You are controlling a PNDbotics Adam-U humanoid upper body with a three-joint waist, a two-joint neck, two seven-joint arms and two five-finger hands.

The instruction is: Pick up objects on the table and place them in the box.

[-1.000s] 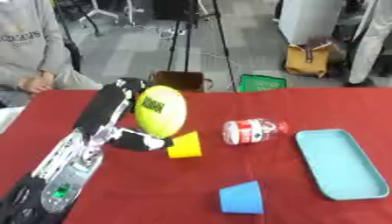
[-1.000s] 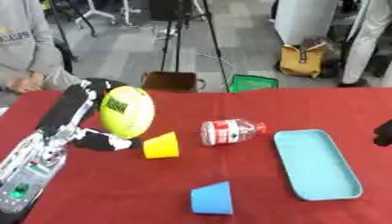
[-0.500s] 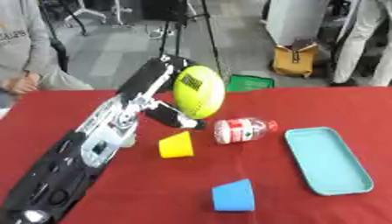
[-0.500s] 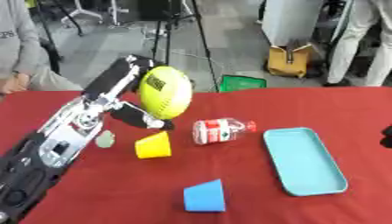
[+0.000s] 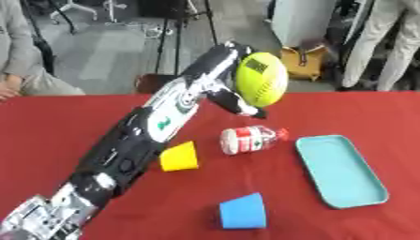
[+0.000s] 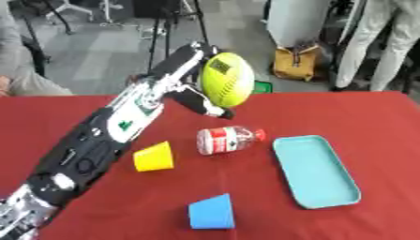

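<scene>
- The left hand [image 5: 228,89] is raised above the red table [image 5: 74,122], its fingers and thumb curled round a yellow-green ball [image 5: 262,79]; the ball is off the table, above the far middle of the cloth.
- The ball carries a small dark patch of print near its top; the writing is too blurred to read.
- A green mark shows on the white part of the left forearm [image 5: 168,121]; its shape cannot be read as letters.
- Below the ball, a clear bottle [image 5: 249,139] lies on its side, with a red-and-white label and a red cap pointing right; the label text is not legible.
- A yellow cup [image 5: 179,157] lies tipped over just beside the arm, left of the bottle.
- A blue cup [image 5: 243,211] lies nearer the front edge.
- A light blue tray [image 5: 340,170] sits right of the bottle, apart from it.
- The right hand does not show in either view.
</scene>
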